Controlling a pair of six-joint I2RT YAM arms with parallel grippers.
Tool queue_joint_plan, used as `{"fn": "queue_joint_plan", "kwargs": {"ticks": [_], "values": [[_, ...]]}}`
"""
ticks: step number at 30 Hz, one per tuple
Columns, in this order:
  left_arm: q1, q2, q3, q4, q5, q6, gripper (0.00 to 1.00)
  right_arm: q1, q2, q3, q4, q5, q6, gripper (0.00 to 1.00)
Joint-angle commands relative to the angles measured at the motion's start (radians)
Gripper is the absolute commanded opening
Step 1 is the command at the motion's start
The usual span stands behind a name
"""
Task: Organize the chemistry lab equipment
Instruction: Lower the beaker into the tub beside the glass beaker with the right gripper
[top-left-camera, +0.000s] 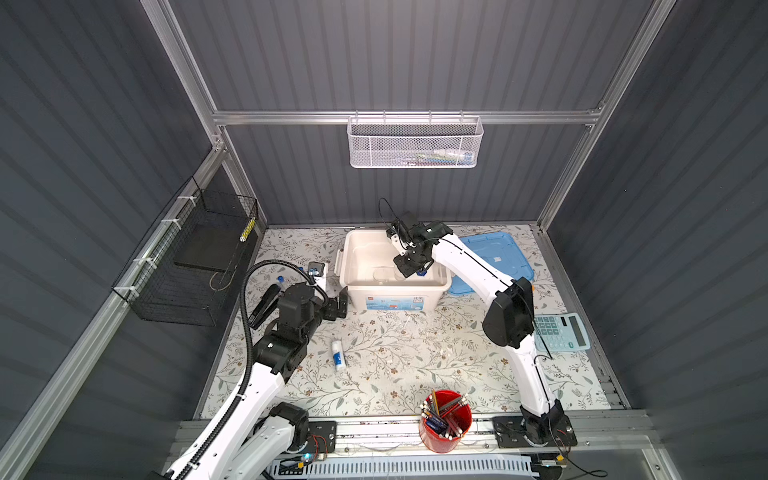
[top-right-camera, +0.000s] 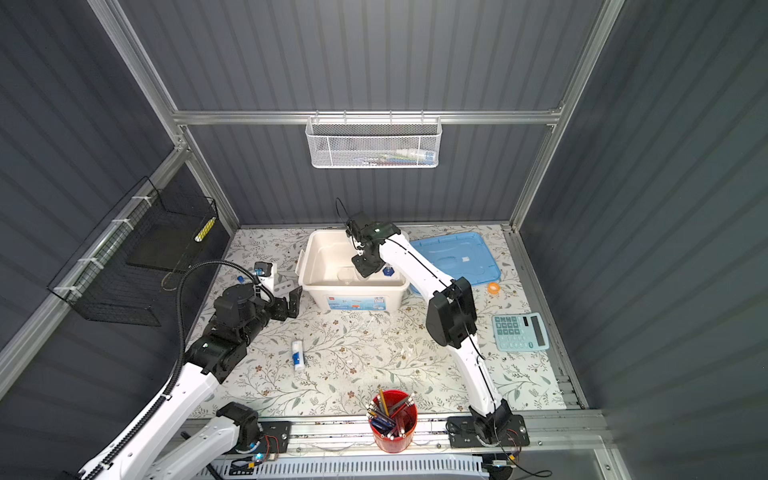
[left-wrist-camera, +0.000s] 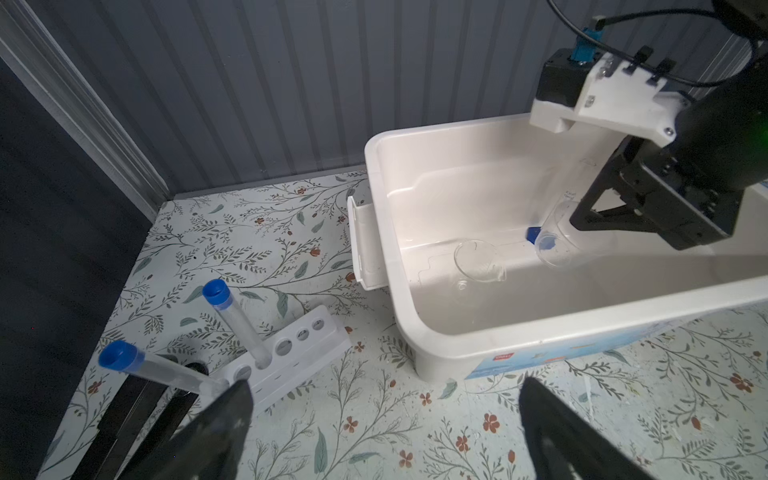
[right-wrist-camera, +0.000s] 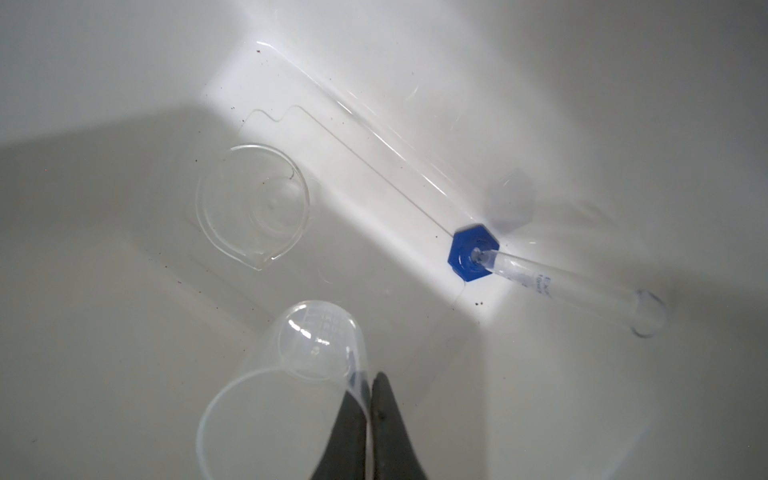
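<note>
Clear beaker (right-wrist-camera: 274, 399) held inside the white bin (left-wrist-camera: 540, 338)
Right gripper (right-wrist-camera: 370, 382): jaws pinch its wall, lower centre of frame; set it down clear of the measuring cylinder (right-wrist-camera: 540, 278) before releasing. Left gripper (left-wrist-camera: 386, 384): jaws spread wide

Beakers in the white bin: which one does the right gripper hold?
The frosted graduated plastic beaker: the right gripper pinches its rim. The clear spouted glass beaker sits apart on the bin floor, untouched.

Right gripper (right-wrist-camera: 371, 382) and the clear cup (right-wrist-camera: 266, 399) it pinches run off the right-wrist frame edge, wall basket (top-left-camera: 414, 141) contents at 12 o'clock too blurred to ID, clear glassware (top-left-camera: 409, 321) on the mat (top-left-camera: 395, 374) at the bin's (top-left-camera: 395, 297) 6 o'clock barely resolvable in both top views.
</note>
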Motion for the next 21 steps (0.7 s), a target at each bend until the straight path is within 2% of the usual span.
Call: {"fn": "queue_joint_plan", "kwargs": {"ticks": [1,21], "values": [[-0.003,0.003,-0.008,0.008,-0.002,0.018,1.0,-0.003,0.038,0.004,0.004,-0.015,-0.017,0.08],[-0.003,0.019,-0.007,0.008,-0.008,0.022,1.0,-0.02,0.115,0.04,-0.004,-0.034,-0.057,0.08]]}}
